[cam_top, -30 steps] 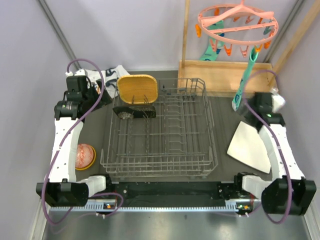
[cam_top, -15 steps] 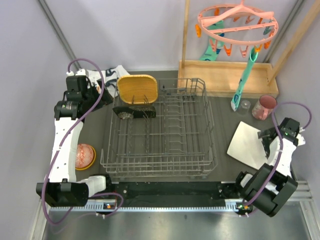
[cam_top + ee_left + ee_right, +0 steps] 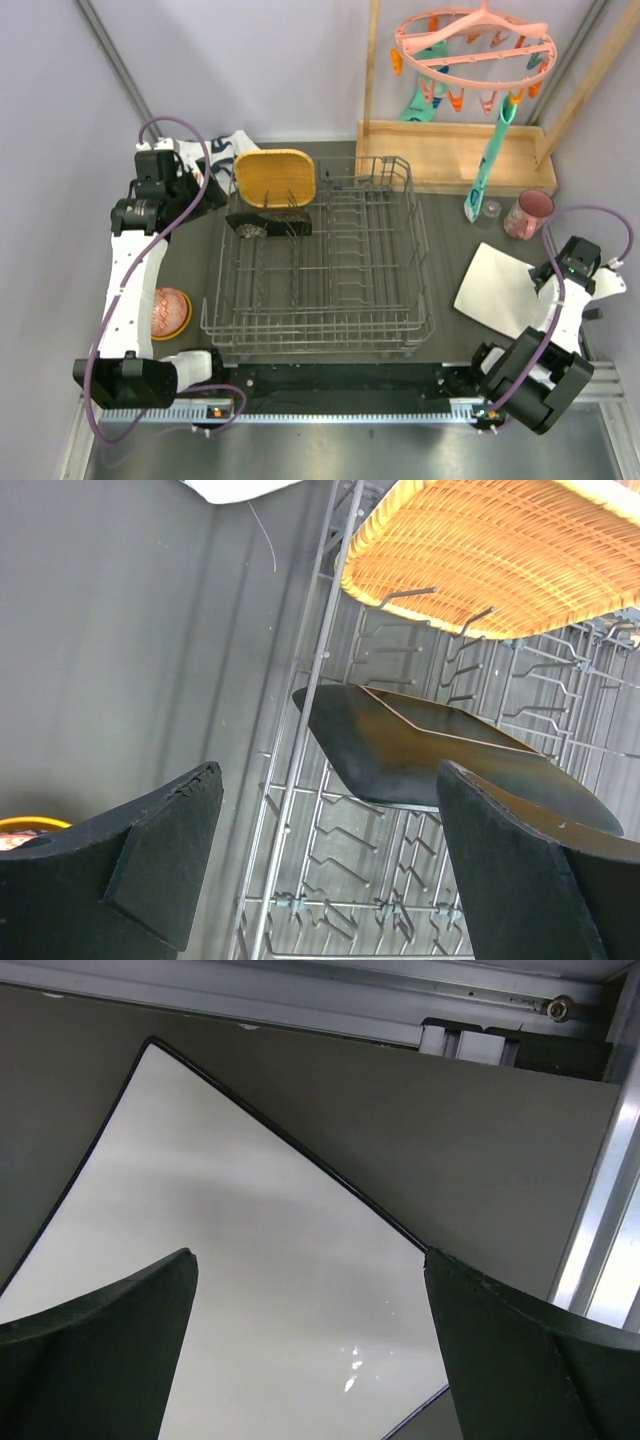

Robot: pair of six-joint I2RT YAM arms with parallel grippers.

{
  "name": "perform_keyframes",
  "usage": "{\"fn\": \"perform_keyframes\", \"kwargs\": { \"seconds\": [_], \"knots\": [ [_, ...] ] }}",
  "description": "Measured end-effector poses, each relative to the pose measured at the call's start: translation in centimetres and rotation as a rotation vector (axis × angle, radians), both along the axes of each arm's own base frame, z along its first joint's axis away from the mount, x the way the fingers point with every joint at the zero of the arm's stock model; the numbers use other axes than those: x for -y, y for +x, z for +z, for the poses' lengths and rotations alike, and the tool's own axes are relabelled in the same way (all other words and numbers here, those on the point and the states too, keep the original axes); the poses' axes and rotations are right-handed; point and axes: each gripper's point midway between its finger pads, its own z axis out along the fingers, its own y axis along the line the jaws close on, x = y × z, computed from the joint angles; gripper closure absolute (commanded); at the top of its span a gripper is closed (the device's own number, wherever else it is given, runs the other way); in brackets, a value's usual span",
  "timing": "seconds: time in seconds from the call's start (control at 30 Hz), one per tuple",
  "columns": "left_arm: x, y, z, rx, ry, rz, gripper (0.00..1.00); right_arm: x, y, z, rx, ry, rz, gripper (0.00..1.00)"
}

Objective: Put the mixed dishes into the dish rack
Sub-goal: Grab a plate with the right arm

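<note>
The right jaws hang spread wide and empty directly over the pale plate [image 3: 250, 1290], which lies flat on the desk [image 3: 450, 225] just right of the dish rack [image 3: 318, 338], its thin dark rim showing between the two fingers. Picking it up looks to be the step in hand, and a flat plate gives little to pinch. The likely best course is to come down at one corner or edge, work a finger under the rim and close firmly, then tip the plate upright before carrying it left into a free row of prongs. The left jaws, equally wide and holding nothing, hover at the rack's far-left corner above the black floral square plate [image 3: 440, 755], which rests tilted across the prongs, with the yellow woven rounded-square basket [image 3: 500, 550] propped just beyond it. Outside the rack wait a pink cup [image 3: 528, 213] and a small clear glass [image 3: 489, 211] to its far right, and an orange bowl [image 3: 170, 312] to its near left. No brand or label is legible; the black print on the white cloth [image 3: 225, 150] beyond the rack's far-left corner is too small to read.
</note>
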Motion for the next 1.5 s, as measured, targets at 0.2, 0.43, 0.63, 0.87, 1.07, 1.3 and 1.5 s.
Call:
{"fn": "perform_keyframes", "kwargs": {
  "seconds": [0.2, 0.43, 0.63, 0.87, 1.07, 1.3, 1.5],
  "knots": [
    [0.2, 0.1, -0.3, -0.010, -0.007, -0.008, 0.09, -0.3, -0.6, -2.5, -0.043, 0.025, -0.006, 0.04],
    [0.2, 0.2, -0.3, -0.012, -0.010, -0.011, 0.09, -0.1, -1.5, -4.5, -0.081, 0.048, -0.034, 0.04],
    [0.3, 0.2, -0.3, -0.012, -0.012, -0.014, 0.09, 0.2, -0.8, -4.7, -0.044, 0.062, -0.033, 0.04],
    [0.4, 0.2, 0.0, -0.005, -0.021, -0.012, 0.09, 0.0, 0.9, -5.0, 0.016, 0.095, 0.027, 0.04],
    [0.5, 0.2, 0.0, -0.005, -0.032, -0.008, 0.09, -0.4, 1.6, -4.9, 0.030, 0.108, 0.102, 0.08],
    [0.6, 0.2, 0.0, -0.004, -0.038, -0.008, 0.09, -1.1, 3.5, -4.6, 0.087, 0.127, 0.189, 0.09],
    [0.6, 0.2, 0.0, -0.005, -0.038, -0.007, 0.09, -2.2, 5.1, -4.4, 0.117, 0.141, 0.266, 0.11]
  ]
}}
